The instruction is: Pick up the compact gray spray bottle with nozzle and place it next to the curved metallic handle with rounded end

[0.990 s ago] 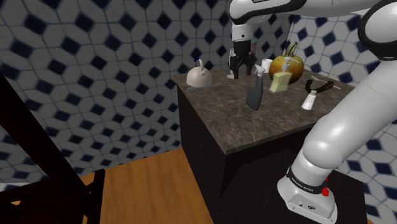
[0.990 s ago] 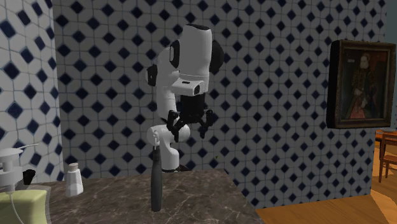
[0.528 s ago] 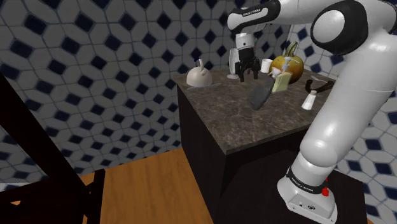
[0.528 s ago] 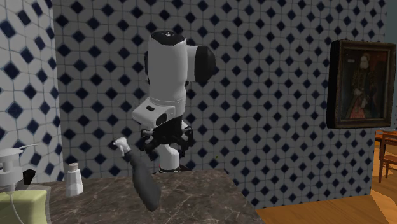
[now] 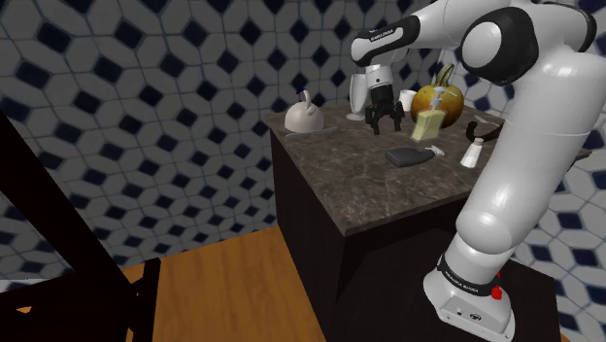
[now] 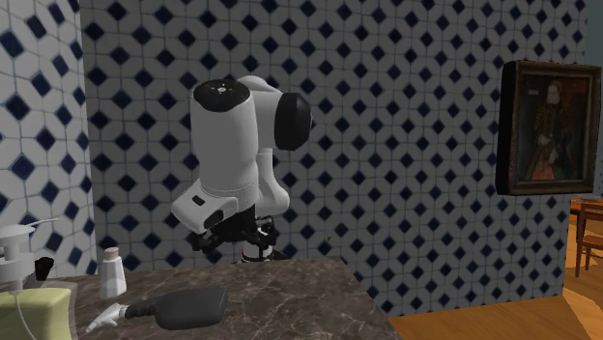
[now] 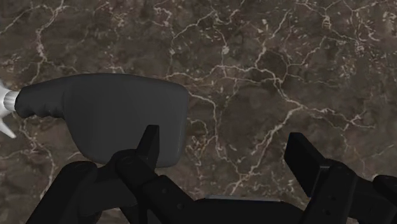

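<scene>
A white robot arm reaches over a dark marbled counter against a wall of blue-and-white tiles. Its black gripper hangs just above the counter with its two fingers spread wide and the spray bottle's base end and bare stone showing between them. The dark gray spray bottle lies flat on its side on the counter, near the gripper and free of it. In the wrist view the bottle's body sits under one finger, its base end reaching into the gap. In the second exterior view its pale nozzle points toward that view's left. In the shoulder view a small white bottle stands just to the right of the spray bottle. Behind that, a dark curved handle lies partly hidden by the arm, apart from the spray bottle. Farther back stand a pale yellow-green container, a round golden pumpkin and, toward that view's left, a white teapot. A framed portrait hangs on the wall.
</scene>
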